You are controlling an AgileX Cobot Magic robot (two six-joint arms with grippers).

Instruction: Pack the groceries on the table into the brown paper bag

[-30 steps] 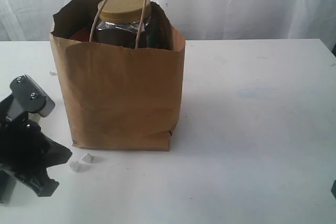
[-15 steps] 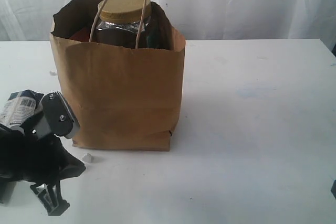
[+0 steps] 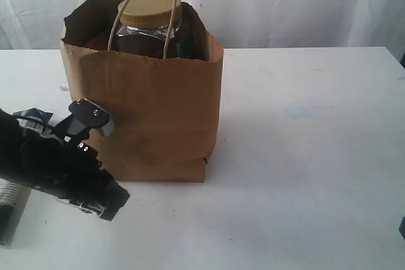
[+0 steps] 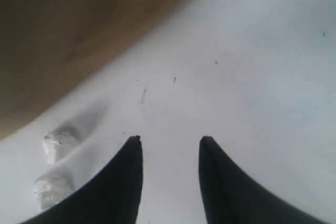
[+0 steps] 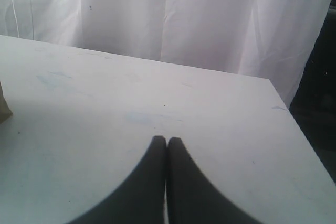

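The brown paper bag (image 3: 152, 118) stands upright on the table (image 3: 304, 156), with the gold-lidded clear nut jar (image 3: 150, 20) inside it; the left gripper (image 4: 170, 140), at the bag's 7 o'clock, has its jaws parted and empty, white lumps (image 4: 59, 144) lying just beside it; the right gripper (image 5: 167, 139) is clenched on nothing.

I see a white table (image 3: 304, 156) with a brown paper bag (image 3: 152, 118) standing upright on it, left of centre in the exterior view. In the left wrist view, two white lumps (image 4: 59, 145) lie close together on the bare surface, near the bag's base. A blue-white packet (image 3: 31, 117) lies at the far left, mostly hidden.
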